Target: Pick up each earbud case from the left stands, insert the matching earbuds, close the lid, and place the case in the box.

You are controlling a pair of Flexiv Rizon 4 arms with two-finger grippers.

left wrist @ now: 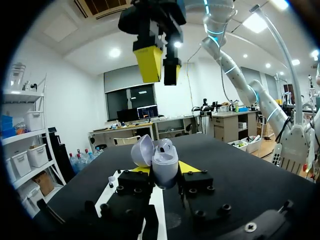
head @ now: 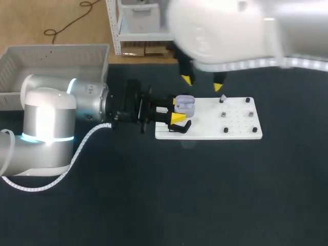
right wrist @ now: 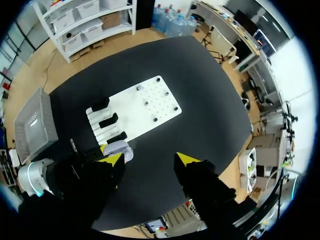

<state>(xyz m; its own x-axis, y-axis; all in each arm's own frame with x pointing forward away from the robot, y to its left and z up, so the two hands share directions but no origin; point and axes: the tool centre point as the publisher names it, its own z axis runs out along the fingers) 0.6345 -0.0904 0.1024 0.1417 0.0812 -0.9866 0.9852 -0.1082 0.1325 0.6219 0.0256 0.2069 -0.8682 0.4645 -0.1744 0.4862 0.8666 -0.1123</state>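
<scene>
the earbud case [head: 185,105] was clamped by the left end effector [left wrist: 166,169] at the left end of the white board [head: 236,128] on the desk [head: 205,195], presumably to be steadied for loading. it was seen to be pale lilac and rounded, with its lid swung open. the right end effector [head: 203,83] was held above it, fingers apart and empty.

Head cam looked down from above & behind onto the dark surface [head: 154,195], at mid distance. Left wrist cam sat low, v. close to the open earbud case [left wrist: 162,162], facing along the surface. Right wrist cam hung high, looking straight down. All 3 shared that earbud case & the white board [head: 215,120].
</scene>
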